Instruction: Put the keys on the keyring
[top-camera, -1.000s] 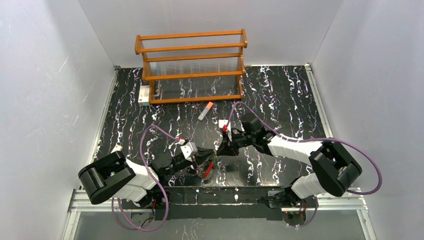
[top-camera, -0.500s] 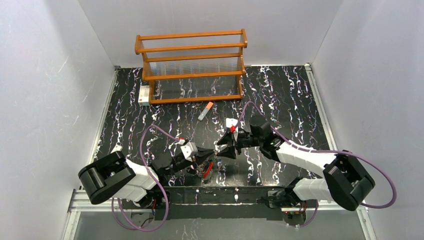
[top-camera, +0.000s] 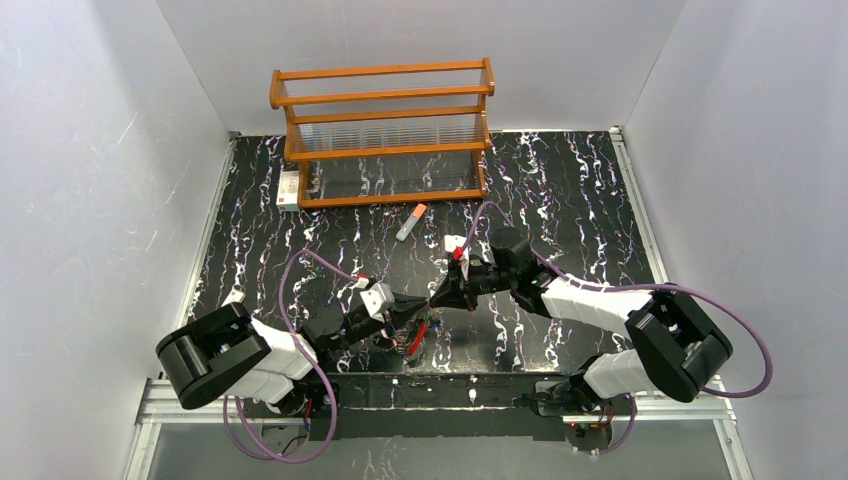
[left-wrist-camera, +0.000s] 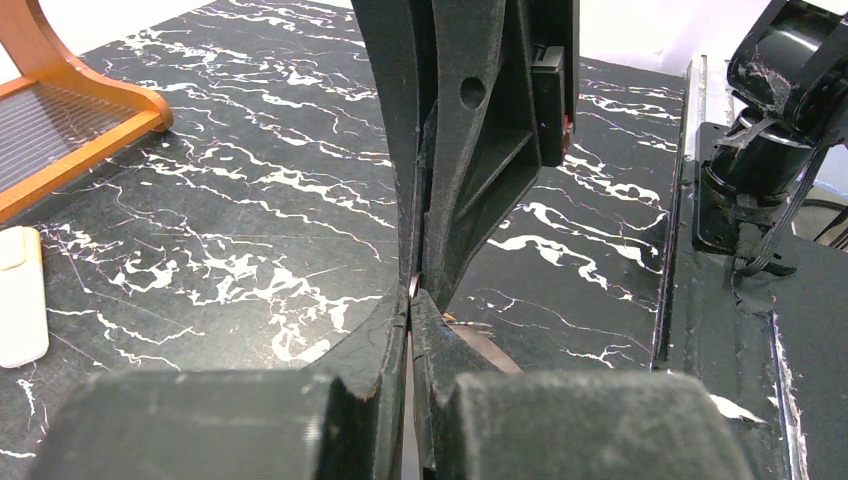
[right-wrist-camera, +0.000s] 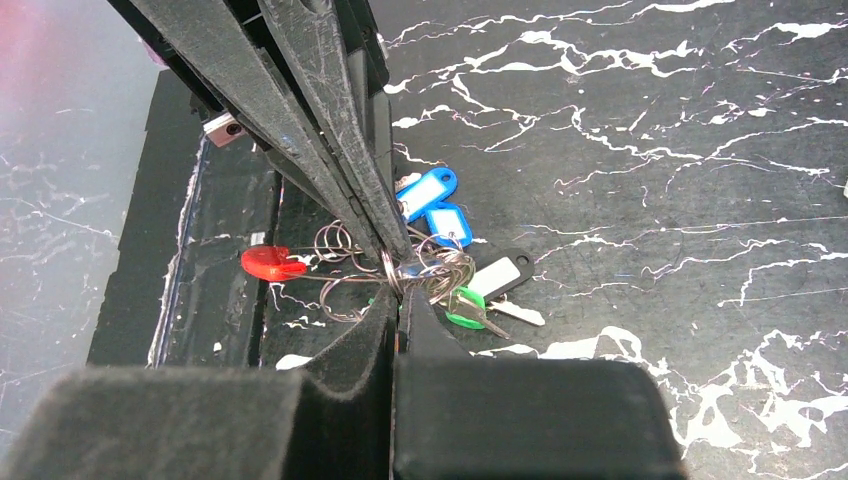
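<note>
The keyring (right-wrist-camera: 272, 263) is a thin wire loop with a red section, hanging low over the table's near edge (top-camera: 418, 333). Blue keys (right-wrist-camera: 430, 190) and a green key (right-wrist-camera: 462, 303) dangle from small rings bunched on it. My left gripper (top-camera: 424, 303) is shut on the wire; in the right wrist view its tips (right-wrist-camera: 393, 262) pinch it from above. My right gripper (right-wrist-camera: 397, 292) meets it tip to tip (top-camera: 438, 299) and is shut, with a wire loop running in between its tips. In the left wrist view both grippers (left-wrist-camera: 412, 298) (left-wrist-camera: 418, 283) touch, metal glinting between them.
A white tag in a black frame (right-wrist-camera: 497, 275) hangs with the keys. A grey stick with an orange cap (top-camera: 410, 222) lies mid-table. An orange wooden rack (top-camera: 385, 130) stands at the back, with a small white box (top-camera: 288, 188) at its left end.
Half a second ago the right gripper stood open and drawn back to the right. It has since returned to the left gripper's tip and shut there. The left arm has not moved.
</note>
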